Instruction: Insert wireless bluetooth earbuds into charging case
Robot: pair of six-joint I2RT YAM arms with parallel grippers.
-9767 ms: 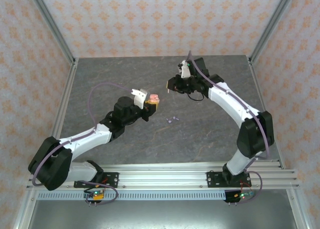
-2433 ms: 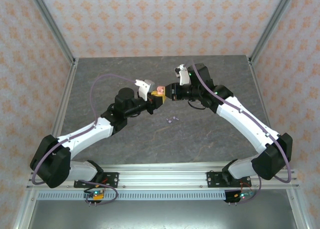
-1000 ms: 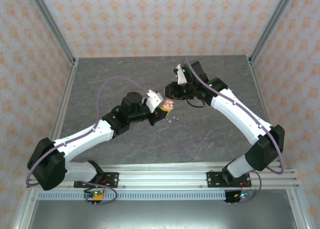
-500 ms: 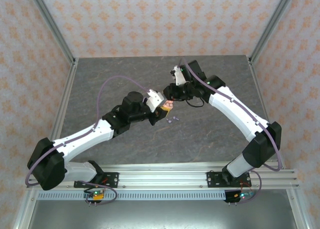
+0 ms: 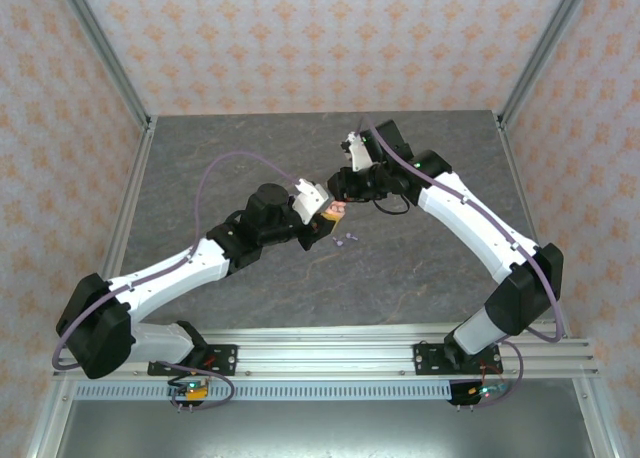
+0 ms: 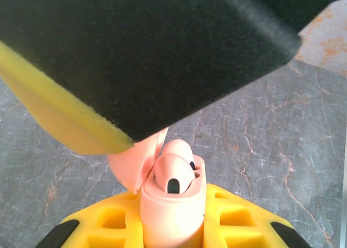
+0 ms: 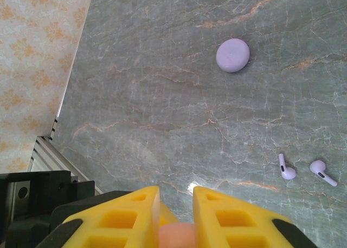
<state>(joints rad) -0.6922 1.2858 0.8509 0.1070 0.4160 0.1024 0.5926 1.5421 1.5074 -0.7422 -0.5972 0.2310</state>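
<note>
My left gripper [image 6: 173, 226] [image 5: 324, 218] is shut on the salmon-pink charging case [image 6: 172, 213] [image 5: 337, 211], held upright above the table with its lid [image 6: 127, 169] swung open to the left. Two pink earbuds sit in its wells, one in front [image 6: 171, 175] and one behind [image 6: 183, 149]. My right gripper [image 7: 176, 196] [image 5: 340, 190] hangs right over the case, its black-and-yellow finger [image 6: 135, 58] covering the top of the lid. A pink piece [image 7: 176, 236], apparently the lid, sits pinched between its narrow jaws. Two light purple earbuds [image 7: 286, 171] [image 7: 323, 173] [image 5: 346, 240] lie loose on the table.
A round light purple disc [image 7: 233, 54] lies on the grey marble table [image 5: 230, 148], apart from the loose earbuds. Aluminium frame posts and patterned walls close in the table's sides and back. My left arm's black links [image 7: 38, 204] reach in below the right gripper.
Over the last second my right gripper has shifted slightly down and in over the case. The left gripper with the case has held almost still.
</note>
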